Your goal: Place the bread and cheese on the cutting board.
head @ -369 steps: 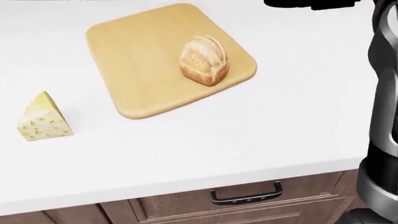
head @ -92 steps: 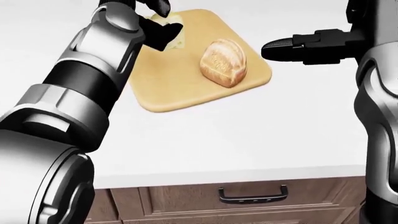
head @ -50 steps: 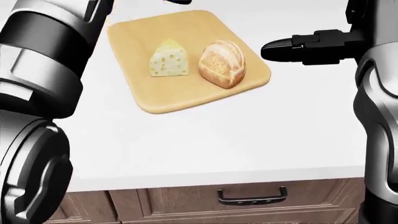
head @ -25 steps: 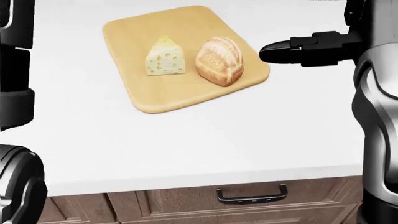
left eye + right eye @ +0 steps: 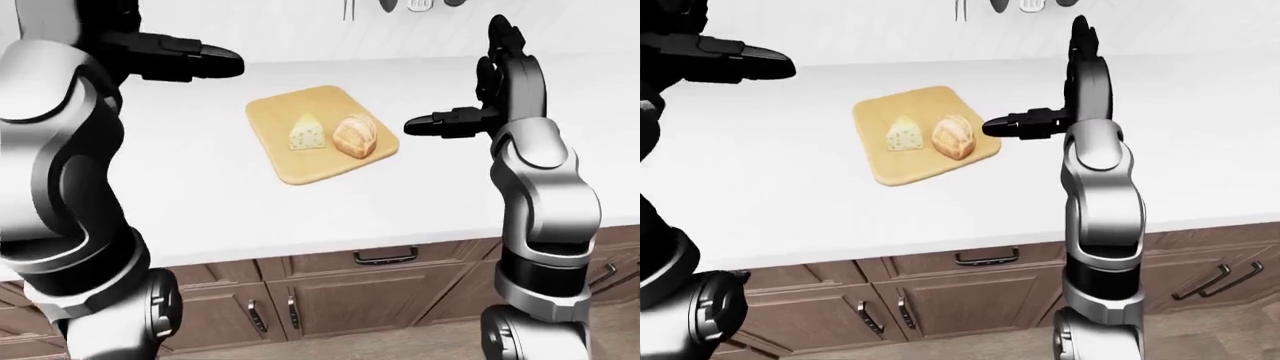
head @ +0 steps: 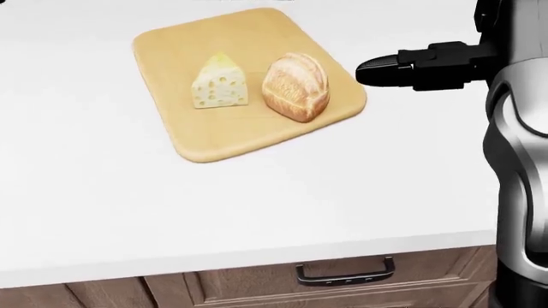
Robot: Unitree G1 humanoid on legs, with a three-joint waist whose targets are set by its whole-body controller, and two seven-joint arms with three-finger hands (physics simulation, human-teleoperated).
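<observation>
The wooden cutting board (image 6: 214,138) lies on the white counter in the upper middle of the head view. A yellow cheese wedge (image 6: 218,82) with holes stands on it, and the round bread loaf (image 6: 295,86) sits just to its right. My right hand (image 6: 381,68) hovers right of the board's edge, black fingers stretched out toward the bread, holding nothing. In the left-eye view my left hand (image 5: 215,64) is raised above the counter, up and left of the board, its fingers straight and empty.
The white counter (image 6: 257,212) runs across all views. Brown cabinet drawers with a dark handle (image 6: 345,273) sit below its near edge. Utensils (image 5: 415,6) hang on the wall above the board.
My left arm has drawn back out of the head view, leaving the cheese standing on the board beside the bread. The right hand has hardly moved. The camera shifted slightly.
</observation>
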